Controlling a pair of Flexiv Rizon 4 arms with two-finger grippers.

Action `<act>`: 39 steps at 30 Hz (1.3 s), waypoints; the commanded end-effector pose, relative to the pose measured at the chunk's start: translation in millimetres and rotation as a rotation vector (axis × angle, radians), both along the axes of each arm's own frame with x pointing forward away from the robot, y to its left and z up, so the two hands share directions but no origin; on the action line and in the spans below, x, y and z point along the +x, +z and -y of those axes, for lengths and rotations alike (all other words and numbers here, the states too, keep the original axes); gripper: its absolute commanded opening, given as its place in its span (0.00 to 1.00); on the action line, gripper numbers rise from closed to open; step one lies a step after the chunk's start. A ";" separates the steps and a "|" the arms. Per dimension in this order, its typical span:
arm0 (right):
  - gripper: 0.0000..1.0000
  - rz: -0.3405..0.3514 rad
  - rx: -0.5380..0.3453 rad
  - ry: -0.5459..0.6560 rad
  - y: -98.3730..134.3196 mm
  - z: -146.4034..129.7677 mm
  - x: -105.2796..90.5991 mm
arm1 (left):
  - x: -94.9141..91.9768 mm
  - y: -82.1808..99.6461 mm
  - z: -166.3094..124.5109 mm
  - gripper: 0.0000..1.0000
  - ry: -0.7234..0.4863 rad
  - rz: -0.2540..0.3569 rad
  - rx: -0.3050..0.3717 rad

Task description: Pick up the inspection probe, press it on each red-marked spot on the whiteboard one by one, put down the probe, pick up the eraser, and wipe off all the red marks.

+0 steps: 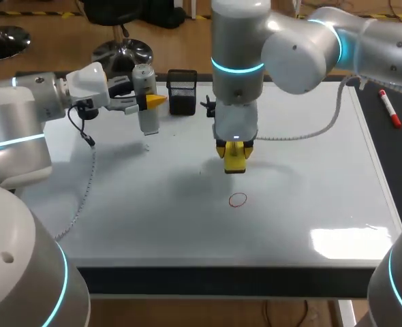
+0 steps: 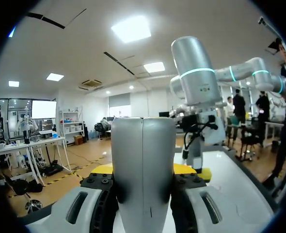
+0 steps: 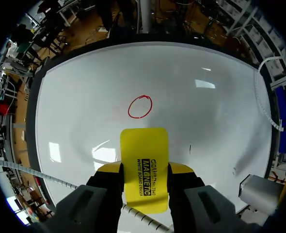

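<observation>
Bare whiteboard (image 1: 310, 197) lies open round the red circle (image 1: 238, 199), lower middle. At upper middle a mesh holder (image 1: 182, 92) stands between the left hand (image 1: 152, 102) with its probe (image 1: 146, 85) and the right hand (image 1: 234, 154) with its eraser (image 1: 235, 163); a cable (image 1: 303, 133) crosses upper right.

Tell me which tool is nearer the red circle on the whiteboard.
Right. The right tool, shut on the yellow eraser, hangs close by the red circle. The left tool, shut on the grey probe, is away near the far left corner of the whiteboard.
</observation>
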State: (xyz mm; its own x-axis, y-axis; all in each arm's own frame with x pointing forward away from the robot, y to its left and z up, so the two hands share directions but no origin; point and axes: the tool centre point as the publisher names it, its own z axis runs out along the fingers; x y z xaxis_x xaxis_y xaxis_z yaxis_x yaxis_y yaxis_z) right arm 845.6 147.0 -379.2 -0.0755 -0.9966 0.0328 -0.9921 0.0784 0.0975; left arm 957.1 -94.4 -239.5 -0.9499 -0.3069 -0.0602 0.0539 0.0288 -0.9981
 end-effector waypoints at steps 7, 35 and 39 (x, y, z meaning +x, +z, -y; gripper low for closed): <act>0.00 0.005 0.019 0.023 -4.3 -19.5 -33.3 | -0.4 0.7 0.1 0.00 0.001 0.001 -0.002; 0.00 -0.036 0.019 0.027 -37.2 -32.7 -83.8 | -0.4 0.7 0.1 0.00 0.001 0.001 -0.002; 0.00 -0.040 0.024 0.022 -41.1 -32.5 -85.2 | -0.4 0.7 0.1 0.00 0.001 0.001 -0.002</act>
State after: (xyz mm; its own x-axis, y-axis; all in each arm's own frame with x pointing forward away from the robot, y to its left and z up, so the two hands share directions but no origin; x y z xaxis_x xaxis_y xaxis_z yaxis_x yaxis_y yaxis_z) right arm 758.7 178.2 -417.2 -0.0534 -0.9985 0.0088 -0.9887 0.0541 0.1396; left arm 957.0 -94.4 -239.4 -0.9499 -0.3068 -0.0602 0.0539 0.0289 -0.9981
